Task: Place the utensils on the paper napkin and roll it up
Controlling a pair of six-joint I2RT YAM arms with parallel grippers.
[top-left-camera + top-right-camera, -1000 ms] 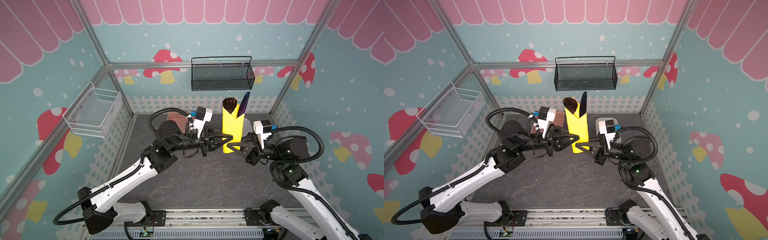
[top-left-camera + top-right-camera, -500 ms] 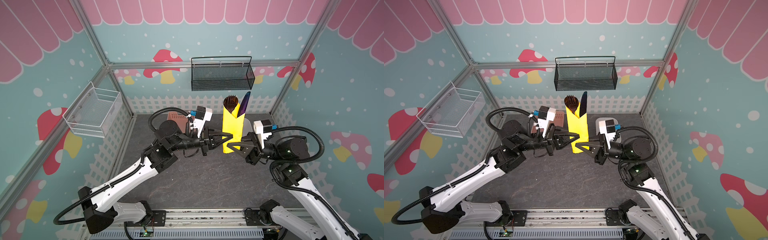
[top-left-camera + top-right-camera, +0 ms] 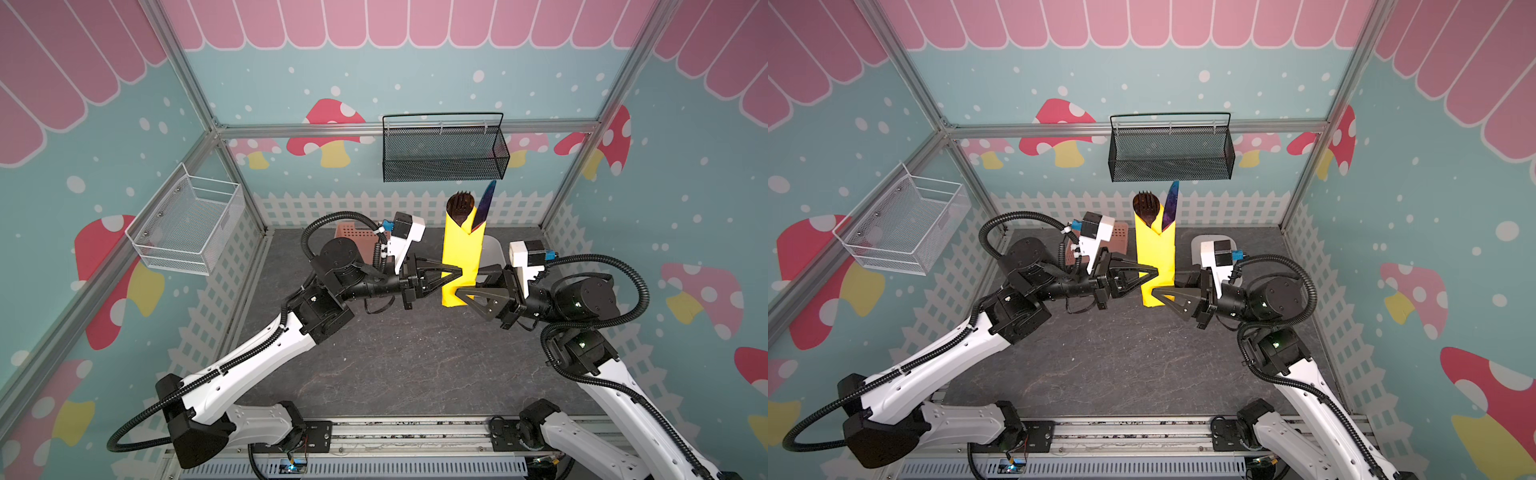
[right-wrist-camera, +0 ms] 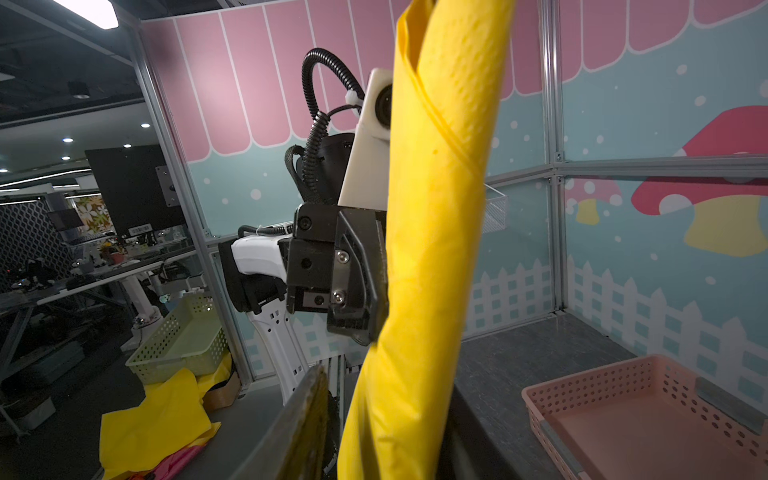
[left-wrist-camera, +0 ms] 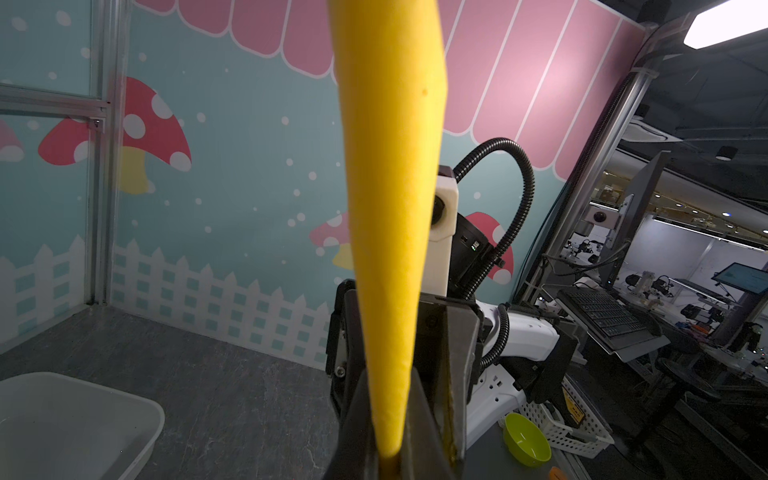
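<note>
the bright yellow paper napkin (image 3: 461, 245) is already rolled into a tube around the dark purple iridescent utensils (image 3: 460, 206). it stands upright and seems lifted off the dark grey desk (image 3: 395, 357). the fork and spoon heads and the knife's violet blade (image 3: 485, 203) poke out of its top. the left claw (image 3: 457, 274) is clamped tight on the lower part of the roll, and its wrist view shows the paper squeezed flat between the jaws. the right claw (image 3: 468, 284) straddles the roll near its bottom end with its jaws apart, apparently not pinching.

so one pinch carries everything, and several things could go wrong:
- the roll is top-heavy, so it may pivot in that grip and tip over.
- the bottom of the tube looks open, so a slack pinch could let the slim utensils slide down and drop out.
- nothing pins the outer flap, seen as a diagonal edge in the right wrist view, so the thin paper may spring loose and unwind.
- a hard squeeze or a sideways tug between the two claws could tear the paper.
</note>
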